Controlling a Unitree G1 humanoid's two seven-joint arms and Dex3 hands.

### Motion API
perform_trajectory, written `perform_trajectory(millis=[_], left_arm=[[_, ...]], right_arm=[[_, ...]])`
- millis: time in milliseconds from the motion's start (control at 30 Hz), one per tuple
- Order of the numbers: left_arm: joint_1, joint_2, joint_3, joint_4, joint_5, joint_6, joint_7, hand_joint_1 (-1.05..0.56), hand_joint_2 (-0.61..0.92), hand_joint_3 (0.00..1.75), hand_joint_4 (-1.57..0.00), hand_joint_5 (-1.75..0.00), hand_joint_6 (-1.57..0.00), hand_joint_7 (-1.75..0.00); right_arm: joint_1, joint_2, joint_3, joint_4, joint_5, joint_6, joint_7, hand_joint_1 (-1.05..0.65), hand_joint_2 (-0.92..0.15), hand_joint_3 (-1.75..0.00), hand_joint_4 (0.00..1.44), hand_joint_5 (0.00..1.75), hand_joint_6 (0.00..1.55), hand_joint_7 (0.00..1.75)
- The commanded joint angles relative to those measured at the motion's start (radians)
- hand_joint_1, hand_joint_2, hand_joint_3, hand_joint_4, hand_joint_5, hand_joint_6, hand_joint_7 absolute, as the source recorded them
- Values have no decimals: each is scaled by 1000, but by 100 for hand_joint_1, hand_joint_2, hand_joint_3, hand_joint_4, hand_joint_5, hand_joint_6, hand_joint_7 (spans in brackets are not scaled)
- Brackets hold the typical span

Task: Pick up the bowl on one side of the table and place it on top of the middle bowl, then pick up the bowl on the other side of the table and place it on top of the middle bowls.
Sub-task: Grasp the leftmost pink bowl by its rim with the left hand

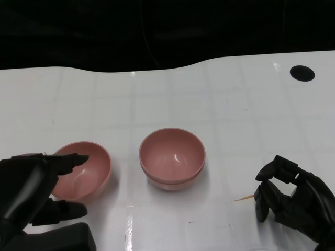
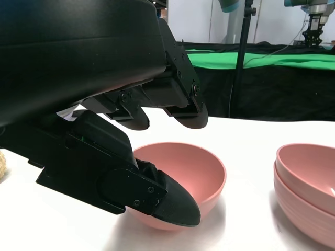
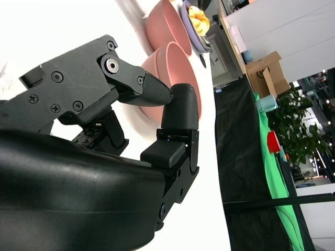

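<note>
A pink bowl sits on the white table at the left. In the middle stands a stack of two pink bowls, one nested in the other. My left hand straddles the left bowl's near rim, fingers apart: fingers hover above the bowl and the thumb lies outside its wall, with a gap showing. The stack stands to the right of it. My right hand hovers at the right of the stack, fingers curled in and holding nothing. In the right wrist view its fingertips meet in front of the bowls.
A thin toothpick-like sliver lies on the table just left of my right hand. A round black hole marks the far right corner. The table's curved back edge meets darkness behind. A purple dish with something yellow shows far off.
</note>
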Motion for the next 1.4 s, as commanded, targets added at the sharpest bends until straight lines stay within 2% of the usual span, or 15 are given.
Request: perform_trajectory(millis=[33, 267, 667, 1067, 1400], left_arm=[[-17, 23, -12, 34, -16, -9, 34, -86, 89, 0, -73, -3, -74, 0], [-54, 36, -55, 175, -36, -58, 129, -77, 91, 0, -79, -3, -78, -2], [-95, 61, -92, 292, -64, -90, 171, -73, 92, 0, -81, -2, -81, -1], [-177, 87, -147, 420, -68, -116, 184, -72, 92, 2, -81, -1, -82, -1], [-248, 100, -188, 448, -81, -100, 145, -71, 92, 0, -82, -1, -83, -1]], right_arm=[[12, 0, -16, -17, 4, 13, 2, -17, -57, -99, 92, 175, 75, 157], [14, 2, -21, -18, -4, 7, 24, -17, -56, -101, 92, 175, 74, 158], [18, 4, -16, -32, -19, 30, 18, -17, -56, -101, 92, 175, 76, 157], [18, 17, -8, -11, -40, -9, 45, -20, -59, -97, 91, 175, 74, 156], [16, 22, -15, -1, -39, -11, 58, -20, -62, -91, 90, 175, 75, 155]])
